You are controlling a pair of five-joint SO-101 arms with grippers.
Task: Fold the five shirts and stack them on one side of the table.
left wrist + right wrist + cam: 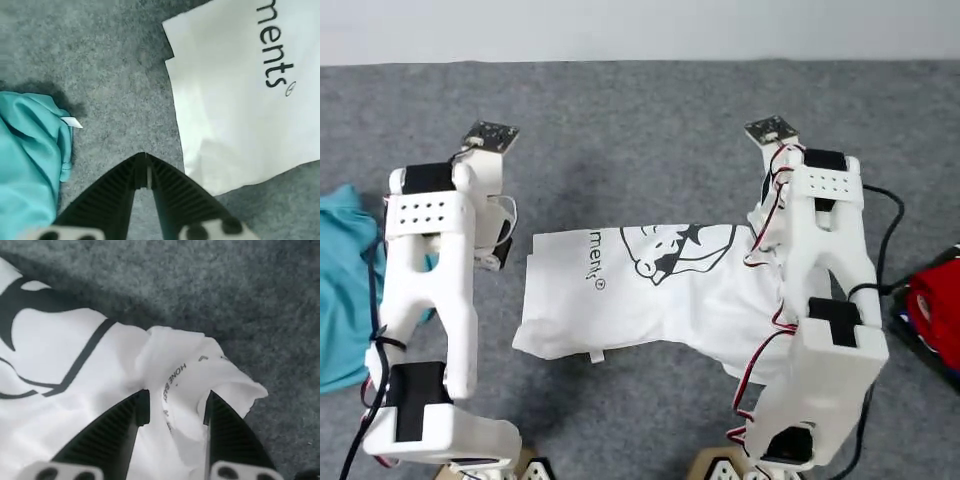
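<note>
A white shirt with black print lies partly folded on the grey table between the two arms. My left gripper is shut and holds nothing. It hovers over bare carpet between the white shirt's edge and a teal shirt. My right gripper is open and low over the white shirt's collar end. Bunched collar cloth with its label rises between the two fingers. In the high view the right arm covers that end of the shirt.
The teal shirt lies crumpled at the table's left edge. A red shirt sits on a dark object at the right edge. Grey carpet stretches open behind the white shirt.
</note>
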